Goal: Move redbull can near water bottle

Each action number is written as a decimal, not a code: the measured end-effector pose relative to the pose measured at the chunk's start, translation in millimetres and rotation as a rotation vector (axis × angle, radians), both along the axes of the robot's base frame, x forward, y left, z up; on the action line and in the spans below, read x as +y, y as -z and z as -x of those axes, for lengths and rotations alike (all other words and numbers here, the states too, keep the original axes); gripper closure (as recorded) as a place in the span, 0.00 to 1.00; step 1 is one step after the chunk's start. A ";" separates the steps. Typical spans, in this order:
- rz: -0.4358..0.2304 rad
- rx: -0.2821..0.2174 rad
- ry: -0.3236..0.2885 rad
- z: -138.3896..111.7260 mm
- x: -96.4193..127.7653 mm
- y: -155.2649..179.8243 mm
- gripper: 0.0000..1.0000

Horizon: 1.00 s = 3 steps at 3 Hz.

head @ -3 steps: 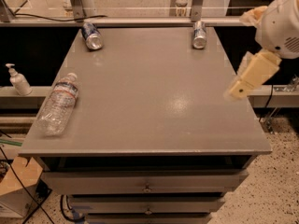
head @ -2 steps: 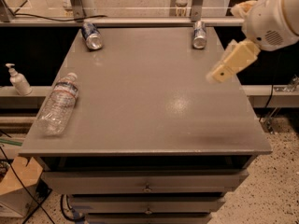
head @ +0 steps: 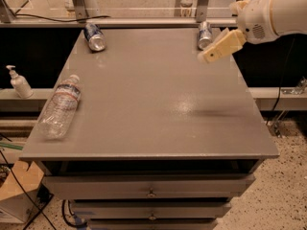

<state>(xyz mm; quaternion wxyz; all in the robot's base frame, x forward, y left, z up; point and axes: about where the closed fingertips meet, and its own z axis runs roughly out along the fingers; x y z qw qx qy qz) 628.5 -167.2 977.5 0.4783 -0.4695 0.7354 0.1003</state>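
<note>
- Grey tabletop [head: 144, 109]: water bottle [head: 60, 107] lying at left edge; redbull can [head: 205, 34] at far right corner.
- Gripper [head: 208, 56] hovers just beside the can's near end; jaws open or closed: cannot tell.

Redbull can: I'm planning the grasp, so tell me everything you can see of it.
The redbull can is slim, silver and blue, and looks like metal. It has a shiny silver end turned toward the camera. It seems to lie on its side at the far right corner of the table, resting on the top. The gripper hangs just in front of it; they do not touch.
</note>
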 end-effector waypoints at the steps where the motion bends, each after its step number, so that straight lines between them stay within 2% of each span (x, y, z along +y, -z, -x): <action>1: -0.040 0.045 0.028 -38.5 -2.7 11.5 0.00; 2: -0.049 0.046 0.033 -44.9 -1.7 9.5 0.00; 3: -0.115 0.050 0.051 -53.2 6.3 18.4 0.00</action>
